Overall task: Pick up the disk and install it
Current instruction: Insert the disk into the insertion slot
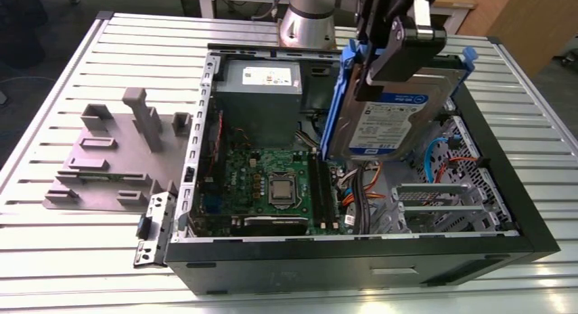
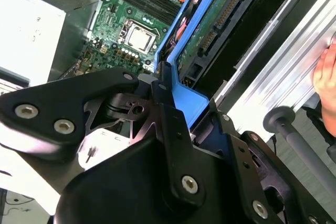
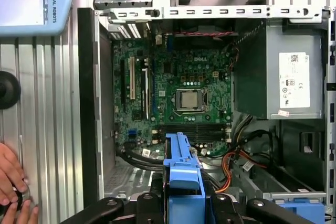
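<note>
Open computer case on the slatted table, motherboard flat on its floor, the disk held above the interior, long axis near upright and slightly tilted, labelled face toward the exterior view, gripper clamped on its upper end, grey power supply behind

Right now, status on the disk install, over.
End effector shut on the disk. Disk on edge over the open computer case, not seated. Cables beneath it; a hand beside the case.

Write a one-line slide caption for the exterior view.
The tool holds the disk above the open computer case on a slatted metal table.
</note>
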